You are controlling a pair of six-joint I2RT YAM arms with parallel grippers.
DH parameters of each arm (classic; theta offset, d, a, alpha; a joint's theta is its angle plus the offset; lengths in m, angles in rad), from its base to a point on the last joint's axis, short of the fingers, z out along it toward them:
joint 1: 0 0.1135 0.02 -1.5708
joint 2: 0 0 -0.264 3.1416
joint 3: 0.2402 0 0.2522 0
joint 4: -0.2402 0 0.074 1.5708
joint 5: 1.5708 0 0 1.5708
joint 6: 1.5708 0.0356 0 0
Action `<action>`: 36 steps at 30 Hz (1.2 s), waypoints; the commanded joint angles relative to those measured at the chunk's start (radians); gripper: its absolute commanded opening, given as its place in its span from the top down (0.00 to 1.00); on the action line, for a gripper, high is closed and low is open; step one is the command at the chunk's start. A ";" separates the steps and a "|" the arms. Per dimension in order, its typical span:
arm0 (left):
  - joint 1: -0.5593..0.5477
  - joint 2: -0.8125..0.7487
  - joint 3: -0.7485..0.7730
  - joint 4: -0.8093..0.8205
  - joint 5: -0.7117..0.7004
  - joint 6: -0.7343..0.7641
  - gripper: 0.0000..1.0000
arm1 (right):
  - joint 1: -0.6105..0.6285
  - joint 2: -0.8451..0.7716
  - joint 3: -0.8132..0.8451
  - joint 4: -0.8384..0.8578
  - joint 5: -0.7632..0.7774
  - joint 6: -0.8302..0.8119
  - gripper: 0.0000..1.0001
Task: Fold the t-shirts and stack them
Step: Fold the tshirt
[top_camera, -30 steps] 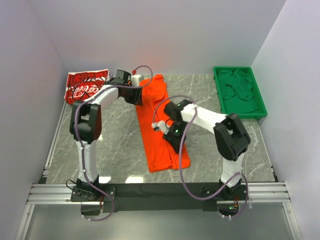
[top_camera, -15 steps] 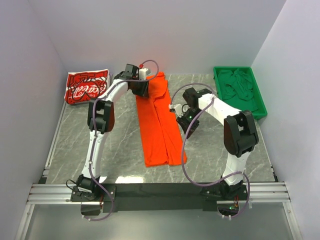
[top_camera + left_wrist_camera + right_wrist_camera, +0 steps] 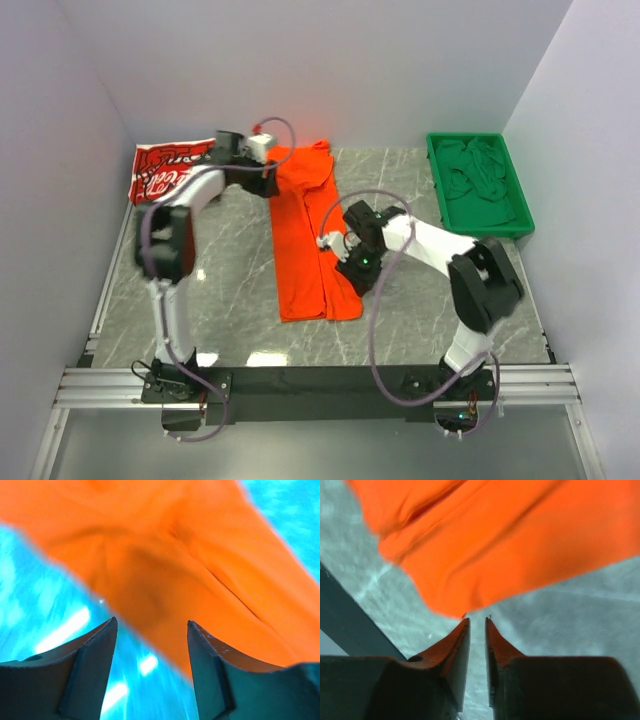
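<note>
The red t-shirt [image 3: 165, 170] lies folded at the bench's [image 3: 230, 290] far left corner, seen only from above. The left tool [image 3: 151, 621] gapes empty over the orange t-shirt's [image 3: 305, 240] far end. The right tool [image 3: 476, 620] is narrowed to a slit at that shirt's corner; it pinches no cloth. A green tray [image 3: 437, 180] stands far right.

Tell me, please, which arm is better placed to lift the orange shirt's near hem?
Probably right: the right pincer sits by the near half of the orange t-shirt, cloth just ahead. The left pincer is at its far end.
</note>
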 commanded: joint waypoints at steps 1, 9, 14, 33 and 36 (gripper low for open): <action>0.065 -0.425 -0.257 0.215 0.195 0.055 0.36 | 0.032 -0.225 -0.120 0.104 0.028 -0.084 0.70; 0.072 -1.117 -0.977 0.048 0.339 0.417 0.34 | 0.154 -0.630 -0.551 0.416 0.122 -0.366 0.56; -0.036 -1.362 -1.239 -0.059 0.324 0.627 0.34 | 0.222 -0.695 -0.707 0.581 0.133 -0.456 0.52; -0.567 -1.072 -1.410 0.286 -0.034 0.727 0.44 | 0.291 -0.499 -0.757 0.731 0.188 -0.667 0.58; -0.573 -0.997 -1.393 0.286 -0.078 0.744 0.55 | 0.292 -0.479 -0.738 0.701 0.185 -0.674 0.70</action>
